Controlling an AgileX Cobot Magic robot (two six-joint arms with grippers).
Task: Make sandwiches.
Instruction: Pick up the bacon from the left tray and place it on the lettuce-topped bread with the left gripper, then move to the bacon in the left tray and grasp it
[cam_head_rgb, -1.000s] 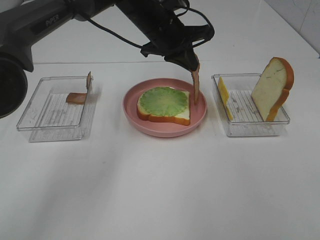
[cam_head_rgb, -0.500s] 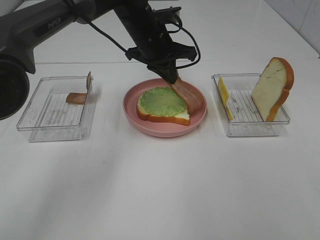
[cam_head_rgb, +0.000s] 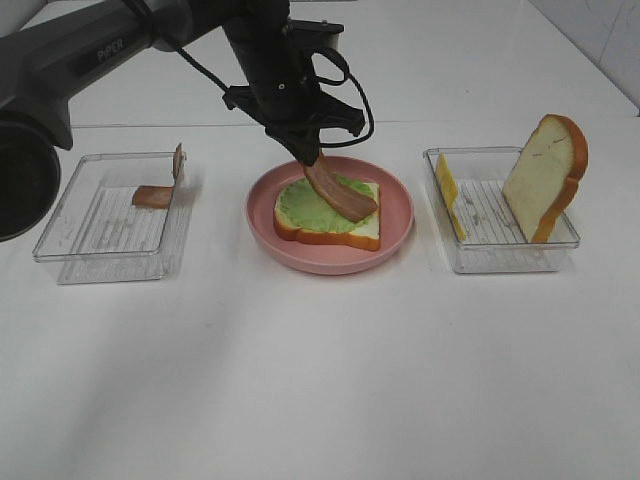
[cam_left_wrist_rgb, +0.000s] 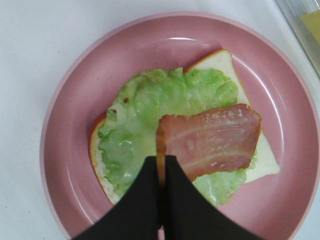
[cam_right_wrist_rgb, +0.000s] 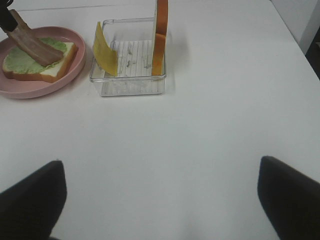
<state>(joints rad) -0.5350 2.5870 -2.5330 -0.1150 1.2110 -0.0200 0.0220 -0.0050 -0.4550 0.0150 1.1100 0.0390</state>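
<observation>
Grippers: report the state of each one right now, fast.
Left gripper: shut on the bacon strip, its free end lying on the lettuce.
Right gripper: open, holding nothing.

Your left arm (cam_head_rgb: 100, 45) reaches in from the tabletop's (cam_head_rgb: 300, 380) far-left corner, left claw (cam_head_rgb: 308, 158) pointing down, pinched on a bacon strip (cam_head_rgb: 342, 196); your right claw (cam_right_wrist_rgb: 160, 165) gapes wide.
</observation>
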